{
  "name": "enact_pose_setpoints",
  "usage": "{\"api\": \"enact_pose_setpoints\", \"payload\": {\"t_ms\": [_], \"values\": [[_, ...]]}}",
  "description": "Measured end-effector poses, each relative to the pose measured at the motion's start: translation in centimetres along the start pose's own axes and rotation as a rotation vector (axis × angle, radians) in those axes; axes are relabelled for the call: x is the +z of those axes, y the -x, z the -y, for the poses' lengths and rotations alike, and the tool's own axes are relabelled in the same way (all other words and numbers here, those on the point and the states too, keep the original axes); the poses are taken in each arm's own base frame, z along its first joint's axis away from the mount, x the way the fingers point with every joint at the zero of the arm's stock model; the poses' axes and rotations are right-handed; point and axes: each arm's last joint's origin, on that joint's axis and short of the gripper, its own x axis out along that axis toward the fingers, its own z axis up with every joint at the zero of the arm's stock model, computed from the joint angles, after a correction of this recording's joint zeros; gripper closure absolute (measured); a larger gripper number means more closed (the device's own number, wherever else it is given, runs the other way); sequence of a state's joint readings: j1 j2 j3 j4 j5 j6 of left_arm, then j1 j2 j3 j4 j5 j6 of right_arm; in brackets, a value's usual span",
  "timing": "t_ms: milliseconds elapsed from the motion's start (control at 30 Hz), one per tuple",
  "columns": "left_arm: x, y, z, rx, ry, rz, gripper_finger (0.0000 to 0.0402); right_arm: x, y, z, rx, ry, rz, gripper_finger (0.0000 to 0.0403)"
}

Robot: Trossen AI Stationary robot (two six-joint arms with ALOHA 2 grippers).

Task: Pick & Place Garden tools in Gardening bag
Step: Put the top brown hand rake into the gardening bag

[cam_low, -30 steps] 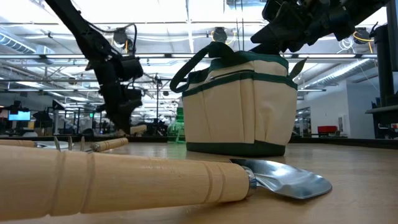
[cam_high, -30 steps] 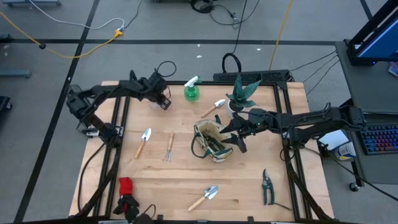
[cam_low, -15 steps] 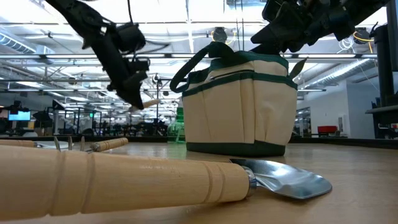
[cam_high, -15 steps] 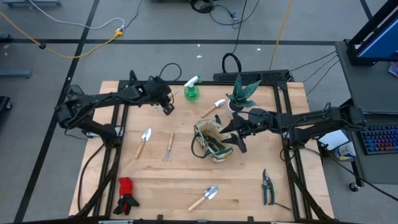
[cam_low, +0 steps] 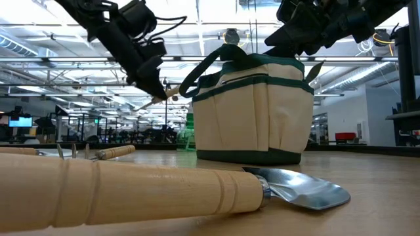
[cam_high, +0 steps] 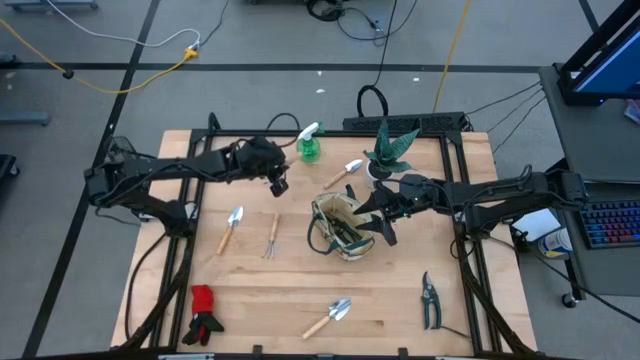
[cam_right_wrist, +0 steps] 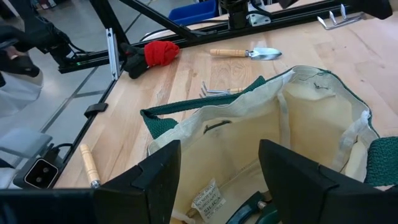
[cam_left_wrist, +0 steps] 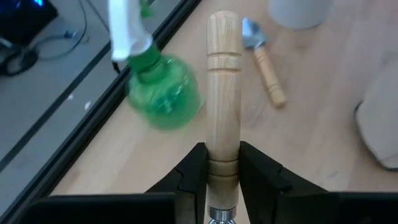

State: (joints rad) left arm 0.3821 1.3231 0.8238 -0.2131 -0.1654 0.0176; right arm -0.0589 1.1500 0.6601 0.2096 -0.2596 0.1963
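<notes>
1. Hidden: the left end effector (cam_left_wrist: 222,186) clamps a wooden handle (cam_left_wrist: 223,93); its metal head is cut off below the left wrist view, so which tool it is can't be told.
2. High view: left end effector (cam_high: 277,182) hangs above the counter (cam_high: 290,290), between spray bottle (cam_high: 308,146) and gardening bag (cam_high: 340,226), apart from both.
3. Right end effector (cam_right_wrist: 217,180) spread wide, holding nothing, poised over the bag's open mouth (cam_right_wrist: 267,149); something dark green lies inside, probably a tool, poorly seen.
4. Lying on the counter: trowel (cam_high: 231,226), fork (cam_high: 271,235), second trowel (cam_high: 329,317), shears (cam_high: 429,299), gloves (cam_high: 204,312), and a small trowel (cam_high: 343,173) near the potted plant (cam_high: 388,150).
</notes>
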Motion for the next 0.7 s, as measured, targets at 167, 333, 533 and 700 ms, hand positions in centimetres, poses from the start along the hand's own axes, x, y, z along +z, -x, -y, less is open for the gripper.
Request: {"api": "enact_pose_setpoints", "payload": {"t_ms": [167, 333, 533, 700], "values": [[0.4, 0.2, 1.2, -0.035, -0.033, 0.050, 0.0326, 0.0, 0.0, 0.0, 0.000, 0.000, 0.000, 0.0193], [0.7, 0.5, 2.4, -0.068, -0.074, 0.082, 0.0326, 0.0, 0.0, 0.0, 0.000, 0.000, 0.000, 0.0193], [1.2, 0.8, 3.6, -0.101, -0.094, 0.145, 0.0326, 0.0, 0.0, 0.0, 0.000, 0.000, 0.000, 0.0193], [1.8, 1.2, 4.6, -0.132, -0.110, 0.216, 0.0325, 0.0, 0.0, 0.0, 0.000, 0.000, 0.000, 0.0193]]}}
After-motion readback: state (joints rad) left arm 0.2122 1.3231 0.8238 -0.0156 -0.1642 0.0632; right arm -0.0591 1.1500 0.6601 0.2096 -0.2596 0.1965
